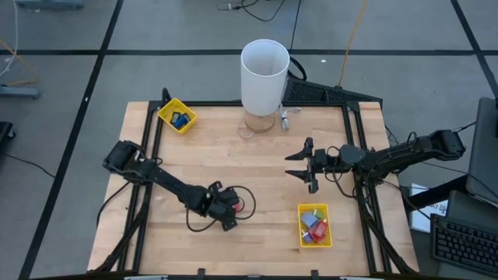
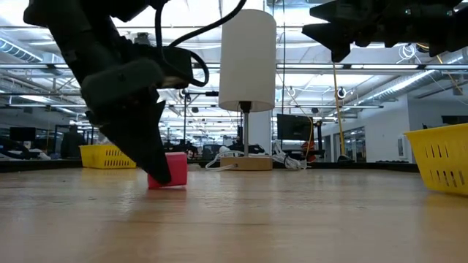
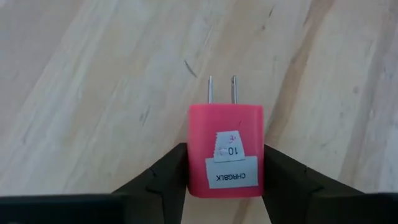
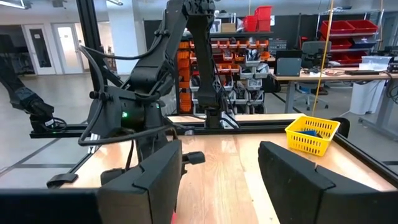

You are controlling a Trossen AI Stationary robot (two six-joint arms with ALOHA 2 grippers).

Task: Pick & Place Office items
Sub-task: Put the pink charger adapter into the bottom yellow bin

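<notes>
This is a robotics lab or workshop in a large open industrial hall. Beyond the right arm's jaws stand shelving racks (image 4: 233, 53) filled with orange and red parts bins (image 4: 341, 26), desks with monitors (image 4: 289, 65), and a polished concrete floor. The level view across the wooden bench (image 2: 234, 219) shows exposed ceiling trusses and strip lights (image 2: 380, 69). From above, the bench sits in a black metal frame (image 1: 354, 105) on a grey concrete floor, with cables (image 1: 354, 31) and a keyboard (image 1: 463, 245) nearby.

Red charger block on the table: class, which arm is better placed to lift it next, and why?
Left. The left gripper already has its fingers against both sides of the red charger block, which rests on the table. The right gripper hangs open, well away.
</notes>
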